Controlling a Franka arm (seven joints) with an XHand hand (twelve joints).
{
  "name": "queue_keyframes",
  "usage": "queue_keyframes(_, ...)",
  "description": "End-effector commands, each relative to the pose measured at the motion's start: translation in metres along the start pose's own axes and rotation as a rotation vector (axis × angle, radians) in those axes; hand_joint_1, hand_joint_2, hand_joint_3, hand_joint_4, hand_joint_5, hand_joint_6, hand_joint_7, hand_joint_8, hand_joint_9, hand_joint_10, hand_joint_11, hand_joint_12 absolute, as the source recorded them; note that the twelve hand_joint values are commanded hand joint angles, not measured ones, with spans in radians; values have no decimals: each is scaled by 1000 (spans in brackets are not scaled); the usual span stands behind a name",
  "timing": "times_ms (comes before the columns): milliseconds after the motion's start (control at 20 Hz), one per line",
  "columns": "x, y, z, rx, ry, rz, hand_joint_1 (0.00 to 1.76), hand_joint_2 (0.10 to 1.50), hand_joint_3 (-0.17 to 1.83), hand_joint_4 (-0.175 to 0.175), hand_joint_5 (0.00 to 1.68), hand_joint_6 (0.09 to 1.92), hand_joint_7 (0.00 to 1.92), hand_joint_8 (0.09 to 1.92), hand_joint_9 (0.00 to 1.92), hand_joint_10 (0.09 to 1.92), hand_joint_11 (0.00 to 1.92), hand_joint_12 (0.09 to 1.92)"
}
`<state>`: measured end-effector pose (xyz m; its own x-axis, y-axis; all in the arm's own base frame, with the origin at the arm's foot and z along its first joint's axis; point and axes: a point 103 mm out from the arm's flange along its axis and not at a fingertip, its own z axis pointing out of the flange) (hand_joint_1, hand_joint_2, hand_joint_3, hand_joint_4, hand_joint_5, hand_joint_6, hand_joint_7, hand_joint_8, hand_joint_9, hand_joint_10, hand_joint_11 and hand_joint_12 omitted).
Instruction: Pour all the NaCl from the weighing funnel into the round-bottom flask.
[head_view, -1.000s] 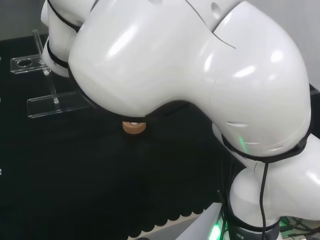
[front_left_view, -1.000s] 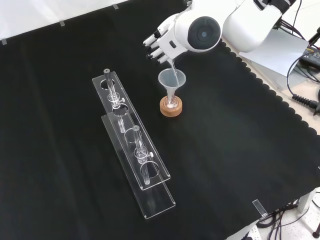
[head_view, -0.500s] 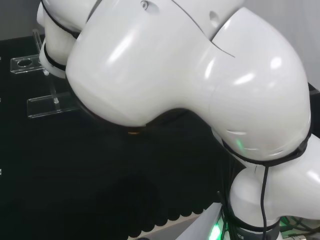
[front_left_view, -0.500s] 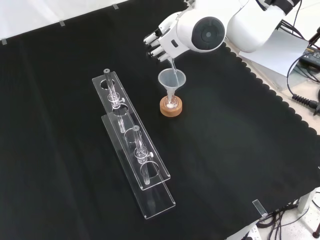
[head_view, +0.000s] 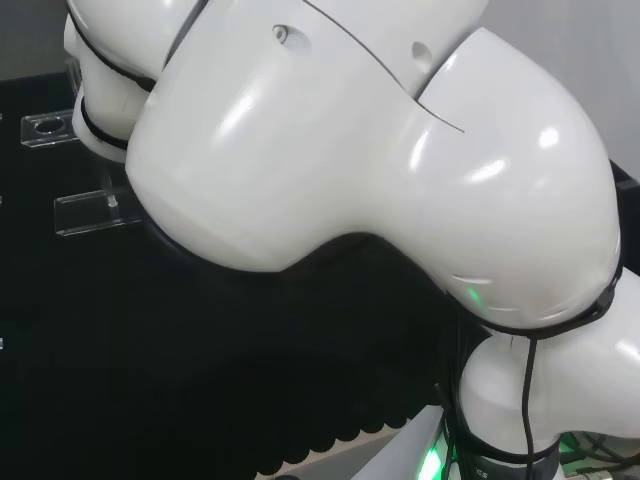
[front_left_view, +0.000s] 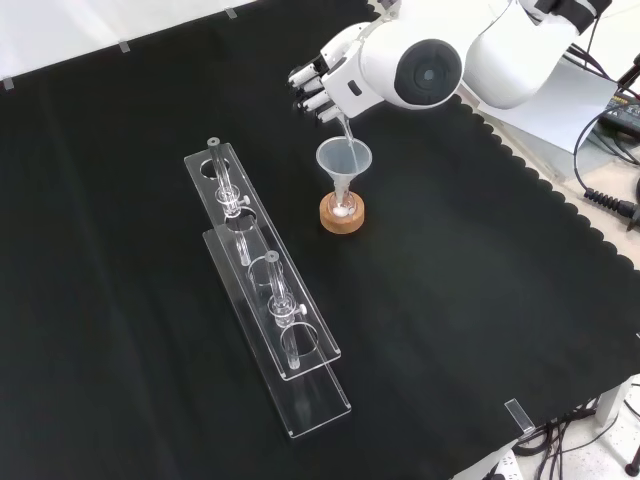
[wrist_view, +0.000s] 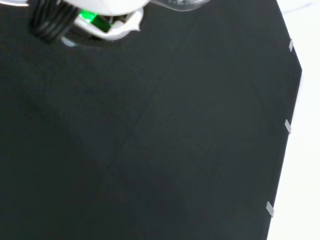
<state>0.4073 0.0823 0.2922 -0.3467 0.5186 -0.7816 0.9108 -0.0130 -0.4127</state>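
In the front view the hand (front_left_view: 325, 80) hangs above the flask with its fingers curled round a clear weighing funnel (front_left_view: 343, 124). The weighing funnel is tipped steeply, and its thin spout points down into a clear funnel (front_left_view: 344, 158). That funnel stands in the neck of a small round-bottom flask (front_left_view: 341, 203) on a cork ring (front_left_view: 341, 217). A little white powder (front_left_view: 342, 210) lies in the flask's bottom. The arm's big white link with a grey cap (front_left_view: 428, 73) stands right beside the hand. In the wrist view a bit of clear glass (wrist_view: 182, 4) shows at the edge.
A long clear acrylic two-tier rack with clear posts lies left of the flask in the front view; its end shows at the head view's left. The cloth's scalloped edge (front_left_view: 560, 205) runs along the right. The arm's links (head_view: 380, 170) block the head view.
The arm's links have swung over in the head view and now hide the cork ring. In the front view the hand and grey-capped link have drifted slightly right and up; the flask stands unmoved.
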Motion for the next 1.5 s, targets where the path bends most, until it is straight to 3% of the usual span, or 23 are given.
queue_keyframes(50,0,0,-2,2,-20,4,1083,696,723,175,1117,973,624,602,935,374,633,1183)
queue_keyframes(1500,0,-3,-13,72,-150,37,1086,687,735,175,1122,970,633,605,932,377,630,1181)
